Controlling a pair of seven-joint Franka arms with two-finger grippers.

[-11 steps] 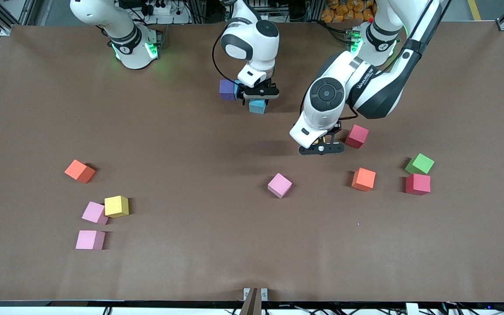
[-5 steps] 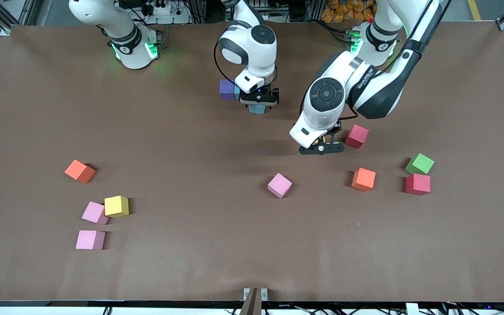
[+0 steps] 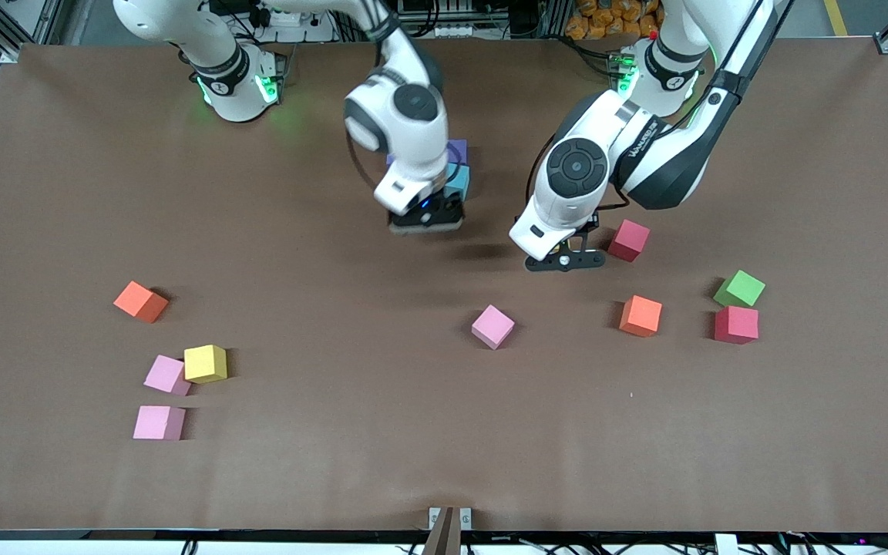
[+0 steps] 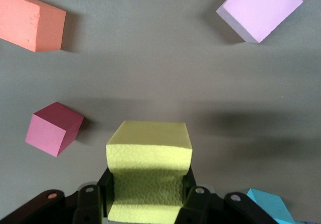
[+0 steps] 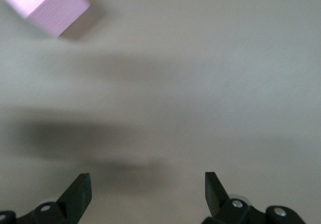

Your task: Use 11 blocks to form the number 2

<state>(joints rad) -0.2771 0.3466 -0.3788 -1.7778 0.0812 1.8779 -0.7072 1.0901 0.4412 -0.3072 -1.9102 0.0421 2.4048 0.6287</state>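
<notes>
Toward the right arm's end of the table, four blocks lie unplaced: an orange block [image 3: 140, 301], a yellow block [image 3: 205, 363] touching a pink block [image 3: 166, 375], and a second pink block [image 3: 159, 422] nearest the camera. The right gripper [image 3: 425, 223] is spread wide and empty, over bare table beside the number 2 [image 3: 458, 179]. Only a purple and a cyan cube of it (partly hidden by the wrist) can be made out, so most of the digit is judged to remain. The left gripper [image 3: 565, 260] is clamped on the held yellow block [image 4: 149, 169], beside the rose-red block [image 3: 629, 240]. The cubes look matte and foam-like, with sharp edges and a fine grain.
</notes>
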